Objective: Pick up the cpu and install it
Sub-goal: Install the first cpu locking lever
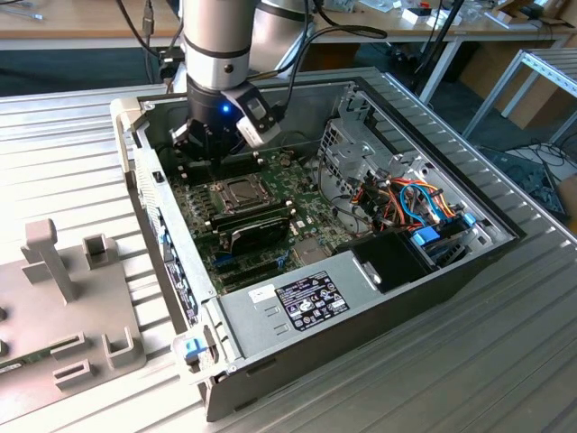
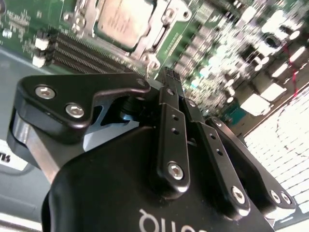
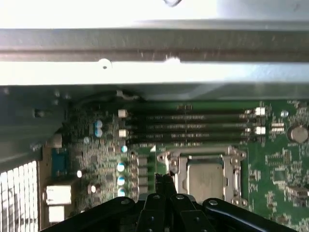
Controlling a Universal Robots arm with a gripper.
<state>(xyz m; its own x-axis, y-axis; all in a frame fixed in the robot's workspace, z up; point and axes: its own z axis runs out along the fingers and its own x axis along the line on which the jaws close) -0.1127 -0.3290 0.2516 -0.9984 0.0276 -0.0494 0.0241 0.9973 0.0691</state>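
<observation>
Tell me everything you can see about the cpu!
The cpu is a small flat square with a dull silver-grey metal top. It lies level on the green motherboard, inside the silver socket frame that borders its edges. The gripper hangs beside it, not holding it.

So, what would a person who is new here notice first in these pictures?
First, the gripper hanging low inside the open computer case, above the green motherboard. Then the cpu, lying in the silver socket frame close to the shut gripper, in both wrist views.
</observation>
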